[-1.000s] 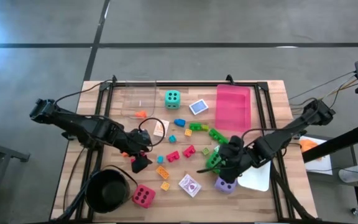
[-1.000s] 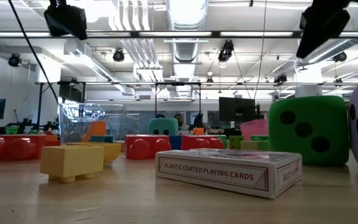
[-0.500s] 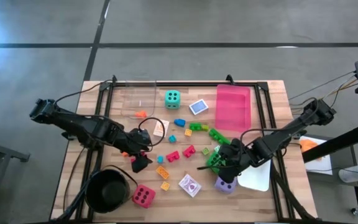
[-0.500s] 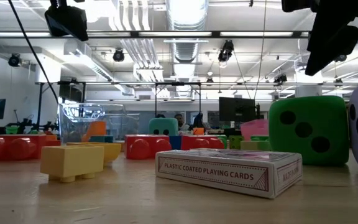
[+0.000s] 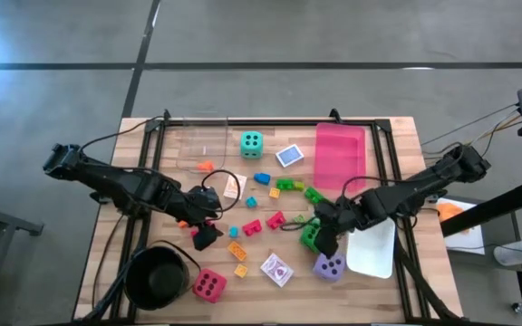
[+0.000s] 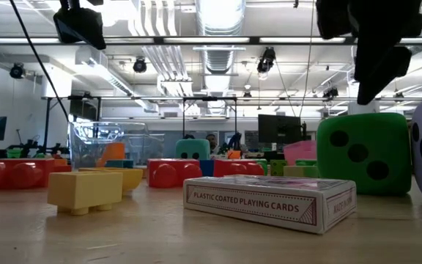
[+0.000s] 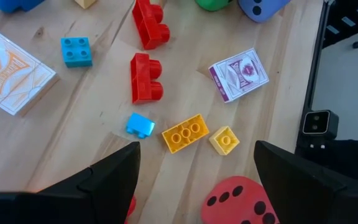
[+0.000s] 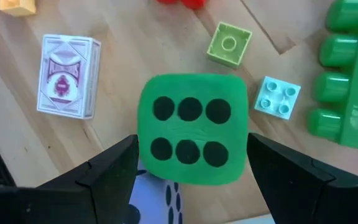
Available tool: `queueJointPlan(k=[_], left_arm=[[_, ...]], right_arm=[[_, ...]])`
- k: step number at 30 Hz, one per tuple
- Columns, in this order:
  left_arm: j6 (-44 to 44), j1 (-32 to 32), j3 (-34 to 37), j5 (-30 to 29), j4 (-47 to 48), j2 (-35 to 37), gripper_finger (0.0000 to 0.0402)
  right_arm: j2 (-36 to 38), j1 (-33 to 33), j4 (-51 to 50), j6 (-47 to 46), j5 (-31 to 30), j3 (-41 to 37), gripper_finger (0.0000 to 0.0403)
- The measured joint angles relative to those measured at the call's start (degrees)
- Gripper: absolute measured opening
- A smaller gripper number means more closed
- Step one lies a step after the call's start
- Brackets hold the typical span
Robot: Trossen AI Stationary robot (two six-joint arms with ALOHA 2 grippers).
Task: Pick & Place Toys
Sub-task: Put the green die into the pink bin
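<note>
A green die rests on the table at the right, six dots up; it also shows in the low view. My right gripper is open just above it, one finger on either side, not touching; the low view shows it above the die. A purple die lies just nearer. A pink-red die lies at the near left and a teal die at the far middle. My left gripper hovers open over small blocks.
A black pot stands at the near left. A pink tray is at the far right, a white tray beside the purple die, a clear tray at the far left. Card decks and small blocks lie scattered mid-table.
My right gripper has come down over the green die and shifted a little toward the table's far edge, uncovering the purple die. The dice have not moved.
</note>
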State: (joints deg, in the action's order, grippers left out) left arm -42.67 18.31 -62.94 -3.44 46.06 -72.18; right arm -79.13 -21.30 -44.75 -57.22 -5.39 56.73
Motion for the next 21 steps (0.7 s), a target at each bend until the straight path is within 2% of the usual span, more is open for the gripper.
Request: queueJointPlan(k=[4, 12, 21], left_arm=[[-0.8, 0.0, 0.0, 0.0, 0.0, 0.0, 0.0318], [-1.2, 0.0, 0.0, 0.0, 0.0, 0.0, 0.0318], [-1.1, 0.0, 0.0, 0.0, 0.0, 0.0, 0.0318]], right_arm=[[0.0, 2.6, 0.1, 3.7, 2.3, -0.4, 0.0308], [-0.1, 5.7, 0.0, 7.8, 2.5, -1.2, 0.0386], [-0.4, 5.6, 0.2, 10.2, 2.9, -2.8, 0.04]])
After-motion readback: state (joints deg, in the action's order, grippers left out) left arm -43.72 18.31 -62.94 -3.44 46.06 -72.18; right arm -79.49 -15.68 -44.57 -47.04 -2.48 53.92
